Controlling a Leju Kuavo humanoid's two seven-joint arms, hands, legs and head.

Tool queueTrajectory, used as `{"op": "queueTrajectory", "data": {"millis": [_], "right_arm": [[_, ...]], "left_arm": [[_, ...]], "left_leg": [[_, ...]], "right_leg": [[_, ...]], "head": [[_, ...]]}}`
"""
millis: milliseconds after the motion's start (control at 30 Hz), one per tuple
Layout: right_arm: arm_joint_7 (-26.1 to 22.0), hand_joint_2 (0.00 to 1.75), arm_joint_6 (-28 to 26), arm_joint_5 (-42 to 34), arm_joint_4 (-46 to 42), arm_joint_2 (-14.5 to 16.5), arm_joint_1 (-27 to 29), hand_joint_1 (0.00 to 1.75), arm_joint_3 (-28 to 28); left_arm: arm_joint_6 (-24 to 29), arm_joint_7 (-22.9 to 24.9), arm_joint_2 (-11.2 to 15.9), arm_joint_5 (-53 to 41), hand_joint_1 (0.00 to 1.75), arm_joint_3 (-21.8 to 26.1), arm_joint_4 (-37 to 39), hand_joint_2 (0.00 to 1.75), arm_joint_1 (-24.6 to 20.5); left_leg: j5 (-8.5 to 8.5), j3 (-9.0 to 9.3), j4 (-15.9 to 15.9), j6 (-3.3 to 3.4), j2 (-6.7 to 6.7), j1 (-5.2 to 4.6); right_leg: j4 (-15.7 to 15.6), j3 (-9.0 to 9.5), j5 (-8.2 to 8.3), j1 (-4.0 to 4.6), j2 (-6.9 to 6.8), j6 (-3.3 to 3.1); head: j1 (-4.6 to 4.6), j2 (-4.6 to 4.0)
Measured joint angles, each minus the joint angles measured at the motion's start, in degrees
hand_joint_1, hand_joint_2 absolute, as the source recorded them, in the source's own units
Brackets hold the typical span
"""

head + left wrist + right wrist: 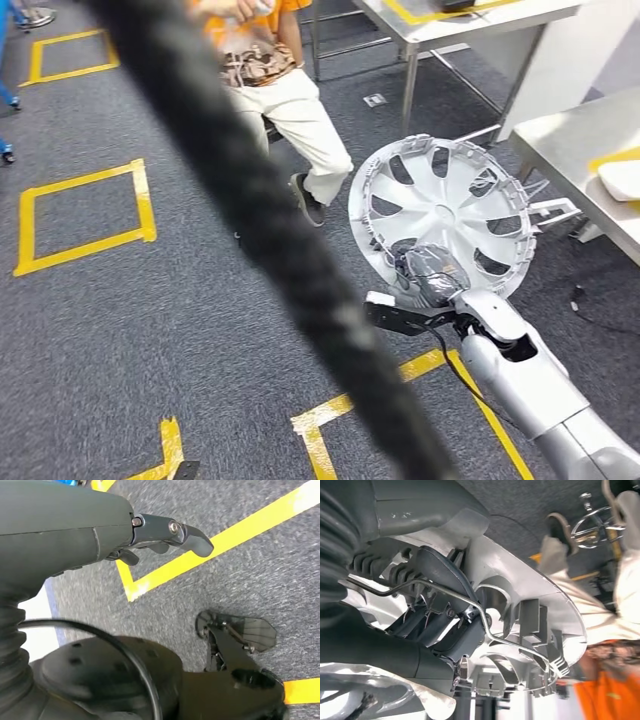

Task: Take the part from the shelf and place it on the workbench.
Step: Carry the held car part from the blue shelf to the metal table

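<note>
Gripping the silver hubcap (444, 214) by its lower rim, my right hand (427, 281) has its dark fingers (433, 625) hooked through the part's openings, and the thin wire ring on its back runs just across them. I carry the hubcap in the air above the grey carpet (151, 320), tilted, its back turned up toward my head view. It hangs near the corner of a steel workbench (562, 145) on my right, apart from it. My left hand (151, 537) hangs over the carpet and a yellow tape line (211, 550), grasping nothing, its fingers loosely extended and apart. A person in an orange top and pale trousers (294, 110) sits just beyond the hubcap. A thick dark cable (249, 200), blurred, crosses my head view diagonally.
</note>
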Motion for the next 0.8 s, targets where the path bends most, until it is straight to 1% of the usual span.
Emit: {"op": "queueTrajectory", "data": {"millis": [33,67,100,133,167,200,233,267,300,333,367,400,433,467,500,533,567,600,633,667,700,733,767,800], "right_arm": [[0.0,1.75,0.0,0.0,0.0,-0.1,0.1,1.75,-0.1],[0.0,1.75,0.0,0.0,-0.1,-0.2,0.3,1.75,-0.2],[-0.1,1.75,-0.1,-0.1,-0.1,-0.4,0.4,1.75,-0.3],[-0.1,1.75,-0.1,-0.2,-0.2,-0.6,0.5,1.75,-0.5],[-0.1,1.75,-0.1,-0.2,-0.3,-0.7,0.5,1.75,-0.7],[-0.2,1.75,-0.1,-0.3,-0.3,-0.8,0.4,1.75,-0.8],[-0.2,1.75,-0.1,-0.5,-0.4,-0.8,0.3,1.75,-0.9],[-0.3,1.75,-0.2,-0.6,-0.4,-0.8,0.3,1.75,-0.9],[-0.3,1.75,-0.2,-0.9,-0.4,-0.8,0.4,1.75,-0.9],[-0.3,1.75,-0.2,-1.2,-0.4,-0.8,0.5,1.75,-1.0],[-0.3,1.75,-0.2,-1.6,-0.5,-0.8,0.6,1.75,-1.3],[-0.3,1.75,-0.3,-1.9,-0.5,-0.8,0.7,1.75,-1.6],[-0.3,1.75,-0.4,-2.3,-0.6,-0.9,0.7,1.75,-1.9],[-0.4,1.75,-0.5,-2.5,-0.7,-0.9,0.7,1.75,-2.2],[-0.5,1.75,-0.7,-2.6,-0.9,-0.9,0.7,1.75,-2.5],[-0.6,1.75,-0.8,-2.7,-1.1,-1.0,0.7,1.75,-2.7],[-0.7,1.75,-1.0,-2.8,-1.3,-1.2,0.8,1.75,-2.8],[-0.7,1.75,-1.1,-2.8,-1.4,-1.3,0.9,1.75,-2.9],[-0.7,1.75,-1.1,-2.9,-1.5,-1.5,1.0,1.75,-3.1],[-0.7,1.75,-1.1,-3.0,-1.7,-1.6,1.2,1.75,-3.3],[-0.8,1.75,-1.1,-3.1,-1.9,-1.7,1.3,1.75,-3.6],[-0.8,1.75,-1.1,-3.2,-2.1,-1.7,1.4,1.75,-3.8],[-0.8,1.75,-1.1,-3.3,-2.3,-1.7,1.4,1.75,-4.0],[-0.9,1.75,-1.1,-3.3,-2.3,-1.7,1.4,1.75,-4.1]], "left_arm": [[0.0,0.0,0.0,0.0,0.00,0.0,0.0,1.75,0.0],[0.1,0.0,0.0,0.0,0.00,0.0,0.0,1.75,-0.1],[0.1,0.0,0.0,0.0,0.00,0.0,0.0,1.75,-0.2],[0.1,0.0,-0.1,-0.1,0.00,0.0,0.0,1.75,-0.3],[0.0,0.0,-0.2,-0.1,0.00,0.0,0.0,1.75,-0.4],[0.0,0.1,-0.3,-0.2,0.00,0.0,0.0,1.75,-0.5],[0.0,0.2,-0.3,-0.2,0.00,0.0,0.0,1.75,-0.5],[0.0,0.4,-0.4,-0.2,0.00,0.0,0.0,1.75,-0.5],[0.1,0.5,-0.4,-0.2,0.00,0.0,0.0,1.75,-0.5],[0.2,0.6,-0.6,-0.2,0.00,0.1,0.0,1.75,-0.6],[0.3,0.7,-0.7,-0.2,0.00,0.1,0.0,1.75,-0.7],[0.3,0.7,-0.8,-0.2,0.00,0.1,0.0,1.75,-0.8],[0.3,0.7,-0.9,-0.2,0.00,0.1,0.0,1.75,-0.8],[0.2,0.8,-0.9,-0.2,0.00,0.1,0.0,1.75,-0.9],[0.1,0.8,-0.9,-0.1,0.00,0.1,0.0,1.75,-0.9],[0.0,0.8,-0.8,-0.1,0.00,0.2,0.0,1.75,-0.9],[-0.2,0.8,-0.8,-0.1,0.00,0.3,0.0,1.75,-0.9],[-0.3,0.7,-0.7,0.0,0.00,0.4,0.0,1.75,-0.9],[-0.4,0.6,-0.7,0.0,0.00,0.5,0.0,1.75,-1.0],[-0.4,0.5,-0.7,0.0,0.00,0.6,0.0,1.75,-1.0],[-0.4,0.4,-0.7,-0.1,0.00,0.6,0.0,1.75,-1.0],[-0.3,0.4,-0.7,-0.1,0.00,0.6,0.0,1.75,-1.0],[-0.1,0.3,-0.7,-0.2,0.00,0.7,0.0,1.75,-0.9],[0.1,0.3,-0.6,-0.2,0.00,0.7,0.0,1.75,-0.8]], "left_leg": [[-0.25,0.26,-0.5,0.07,-0.18,-0.02],[-0.30,0.42,-1.0,0.22,0.44,-0.05],[-0.10,0.51,-1.2,0.47,1.18,-0.04],[0.11,0.63,-1.6,0.78,1.95,0.02],[0.33,0.73,-1.9,1.08,2.74,0.10],[0.45,0.80,-2.1,1.27,3.51,0.09],[0.45,0.82,-2.2,1.39,4.29,0.06],[0.41,0.82,-2.2,1.43,5.12,0.05],[0.34,0.86,-2.2,1.44,5.95,0.06],[0.23,0.91,-2.2,1.40,6.75,0.09],[0.10,1.01,-2.1,1.30,7.50,0.13],[-0.08,1.16,-2.1,1.12,8.20,0.17],[-0.30,1.30,-2.0,0.85,8.84,0.08],[-0.52,1.41,-1.9,0.54,9.43,-0.06],[-0.70,1.53,-1.8,0.24,10.01,-0.24],[-0.82,1.63,-1.8,-0.01,10.55,-0.43],[-0.88,1.75,-1.8,-0.19,11.04,-0.49],[-0.95,1.94,-1.8,-0.36,11.59,-0.50],[-1.18,2.04,-1.8,-0.63,11.66,-0.40],[-1.84,1.89,-1.0,-0.87,10.77,-0.27],[-2.97,1.31,0.6,-1.09,9.45,-0.14],[-4.52,0.20,3.3,-1.24,7.79,-0.03],[-6.37,-1.48,7.2,-1.26,6.35,0.00],[-7.88,-3.31,11.1,-1.23,5.73,-0.01]], "right_leg": [[-0.1,-0.29,0.18,-0.15,0.78,0.40],[-0.2,-0.56,0.40,-0.30,1.55,0.82],[-0.2,-0.95,0.40,-0.32,1.46,1.13],[0.5,-1.54,-0.11,-0.19,0.23,1.36],[2.2,-2.54,-1.19,-0.02,-1.62,1.54],[5.0,-3.99,-2.79,0.08,-3.91,1.65],[8.8,-5.73,-4.53,0.12,-5.68,1.87],[12.4,-7.45,-5.83,0.02,-6.52,2.11],[14.8,-8.61,-6.28,-0.11,-6.97,2.36],[15.1,-8.76,-5.71,-0.29,-7.29,2.58],[13.0,-7.66,-4.18,-0.46,-7.77,2.78],[9.2,-5.60,-2.19,-0.57,-8.68,2.91],[5.1,-3.38,-0.85,-0.38,-10.21,2.97],[2.0,-1.58,0.02,-0.20,-11.33,2.70],[0.2,-0.57,0.26,0.04,-12.01,2.30],[-0.3,-0.29,0.04,0.28,-12.10,1.83],[-0.3,-0.33,0.12,0.29,-11.42,1.35],[-0.3,-0.40,0.11,0.33,-10.86,1.07],[-0.3,-0.36,0.16,0.21,-10.36,0.79],[-0.4,-0.29,0.20,0.09,-9.75,0.47],[-0.5,-0.20,0.24,-0.05,-9.11,0.13],[-0.5,-0.13,0.27,-0.16,-8.49,-0.16],[-0.5,-0.11,0.26,-0.12,-7.74,-0.40],[-0.5,-0.10,0.27,-0.04,-6.92,-0.56]], "head": [[-0.04,0.00],[-0.04,0.00],[-0.03,0.00],[0.14,0.00],[0.41,0.00],[0.61,0.00],[0.84,0.00],[0.90,0.00],[0.90,0.00],[0.92,0.00],[0.93,0.00],[0.95,0.00],[1.00,0.00],[1.02,0.00],[0.99,0.00],[0.97,0.00],[0.92,0.00],[0.91,0.00],[0.92,0.00],[0.86,0.00],[0.74,0.00],[0.60,0.00],[0.46,0.00],[0.37,0.00]]}}
